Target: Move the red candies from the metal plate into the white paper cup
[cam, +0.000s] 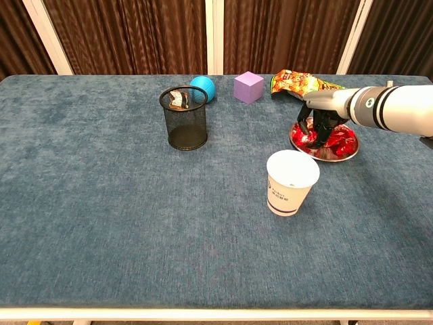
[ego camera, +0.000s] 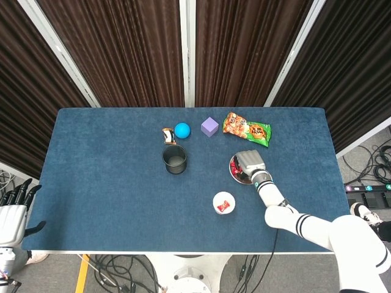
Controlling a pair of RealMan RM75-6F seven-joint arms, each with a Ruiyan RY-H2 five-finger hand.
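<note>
The metal plate (cam: 336, 158) of red candies (cam: 343, 140) lies right of centre, below the snack bag. My right hand (cam: 318, 124) reaches down into the plate's left side, fingers drawn together on a red candy (cam: 308, 140). From above, the right hand (ego camera: 249, 163) covers most of the plate (ego camera: 233, 171). The white paper cup (cam: 291, 181) stands upright just in front of the plate, apart from the hand. One red candy (ego camera: 223, 206) lies inside the cup (ego camera: 224, 202). My left hand (ego camera: 13, 210) hangs off the table's left front corner, fingers apart and empty.
A black mesh pen cup (cam: 185, 126) stands left of the plate. Behind it are a small wrapped item (cam: 178, 99) and a blue ball (cam: 202, 89). A purple cube (cam: 248, 87) and an orange snack bag (cam: 298, 82) lie near the far edge.
</note>
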